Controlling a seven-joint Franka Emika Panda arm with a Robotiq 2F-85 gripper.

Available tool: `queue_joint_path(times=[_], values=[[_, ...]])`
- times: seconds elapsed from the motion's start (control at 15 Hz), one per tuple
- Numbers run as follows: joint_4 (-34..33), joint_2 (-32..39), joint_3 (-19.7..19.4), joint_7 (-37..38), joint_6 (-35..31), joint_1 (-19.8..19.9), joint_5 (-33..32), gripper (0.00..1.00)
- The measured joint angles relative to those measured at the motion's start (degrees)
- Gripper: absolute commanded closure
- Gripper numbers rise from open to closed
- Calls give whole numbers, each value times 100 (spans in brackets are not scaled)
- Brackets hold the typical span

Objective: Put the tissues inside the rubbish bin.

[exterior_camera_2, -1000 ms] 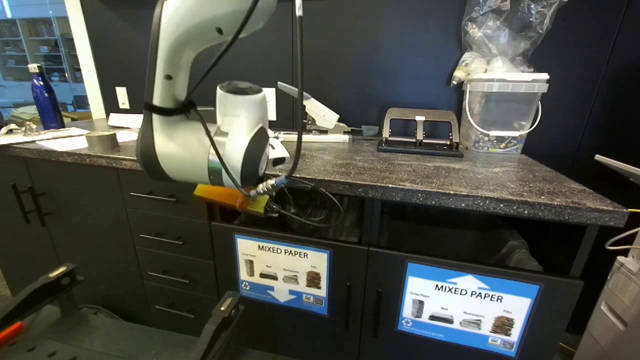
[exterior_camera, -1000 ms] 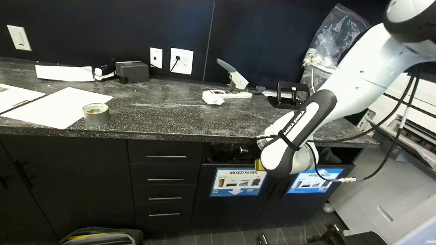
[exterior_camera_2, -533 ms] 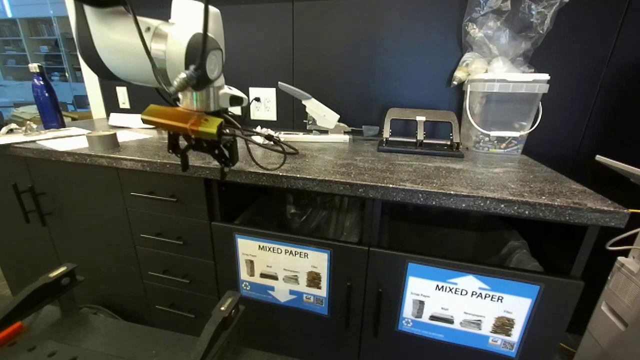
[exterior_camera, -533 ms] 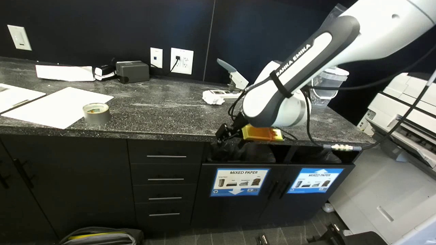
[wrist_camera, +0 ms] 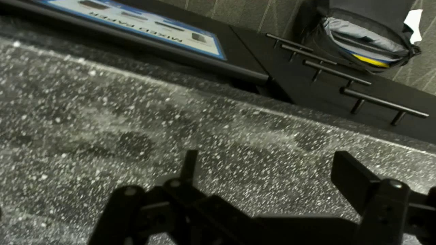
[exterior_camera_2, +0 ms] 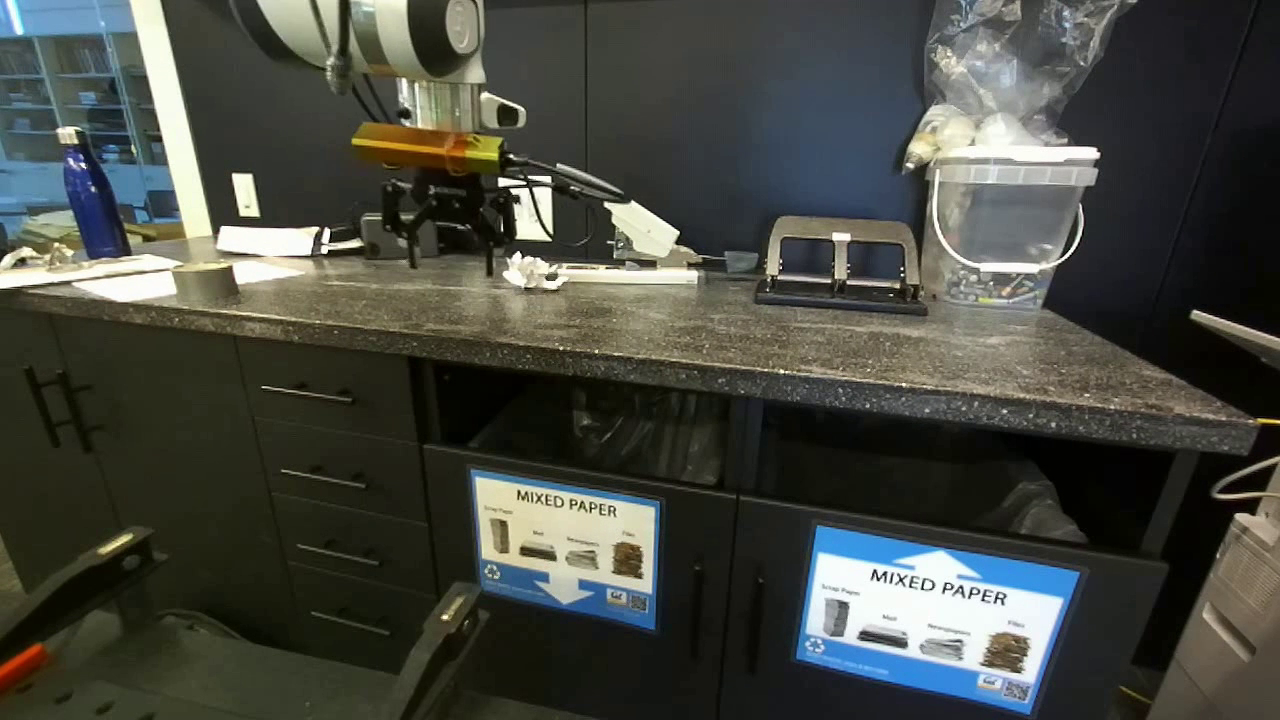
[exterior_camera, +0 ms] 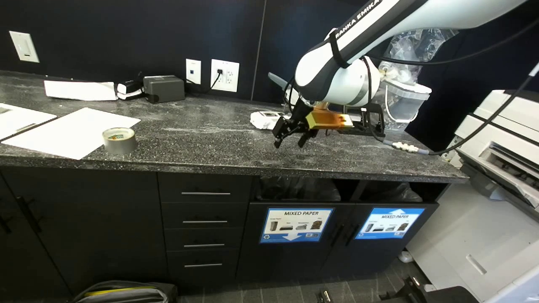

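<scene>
In an exterior view: arm (exterior_camera: pixel 358 38) slants in from upper right, gripper (exterior_camera: pixel 289 144) pointing down over counter (exterior_camera: pixel 193 147) | in an exterior view: jaws spread, crumpled white tissue (exterior_camera_2: pixel 532 272) on counter beside stapler (exterior_camera_2: pixel 645 230) | wrist view: jaws well apart above counter

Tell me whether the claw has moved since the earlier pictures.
Yes: in both exterior views, the claw has moved upward in the picture, away from the counter's front edge.
</scene>
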State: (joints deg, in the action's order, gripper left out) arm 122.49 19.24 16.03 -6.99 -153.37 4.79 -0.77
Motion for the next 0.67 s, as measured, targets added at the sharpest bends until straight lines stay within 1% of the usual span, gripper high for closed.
queue_joint_path(times=[0.13,0.27,0.47,0.67], values=[[-544,420,-225,-436,24,-28,0,0],[-1185,964,-361,-850,22,-15,0,0],[-2150,1769,-376,-1394,20,29,0,0],[-3082,2499,-276,-1862,11,59,0,0]])
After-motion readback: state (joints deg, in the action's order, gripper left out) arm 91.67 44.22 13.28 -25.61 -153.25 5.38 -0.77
